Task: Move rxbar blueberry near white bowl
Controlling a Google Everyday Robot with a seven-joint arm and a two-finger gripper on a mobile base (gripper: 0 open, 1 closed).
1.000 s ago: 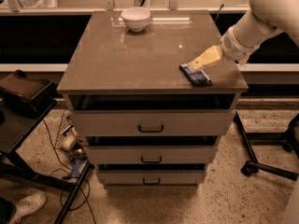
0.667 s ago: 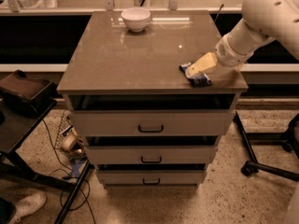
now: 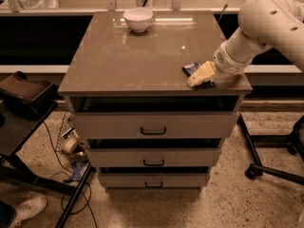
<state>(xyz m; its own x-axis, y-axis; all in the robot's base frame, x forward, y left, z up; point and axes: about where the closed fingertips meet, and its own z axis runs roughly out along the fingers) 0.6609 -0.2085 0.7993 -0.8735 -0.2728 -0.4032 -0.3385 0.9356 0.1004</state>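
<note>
The white bowl (image 3: 138, 19) stands at the far edge of the cabinet top (image 3: 142, 56), a little left of centre. The rxbar blueberry (image 3: 191, 69), a dark blue wrapper, lies near the front right edge, mostly covered by my gripper. My gripper (image 3: 198, 78) comes in from the right on the white arm (image 3: 266, 27) and sits low over the near end of the bar, its pale fingers pointing left and down onto it.
The cabinet has three drawers with dark handles (image 3: 153, 131) below the top. A black stand (image 3: 26, 96) is to the left, a chair base (image 3: 273, 170) to the right, and cables and a tape roll (image 3: 70, 145) lie on the floor.
The arm has swung lower and toward the front edge, bringing the gripper down over the bar. The bar now shows only its far end and part of its near end.
</note>
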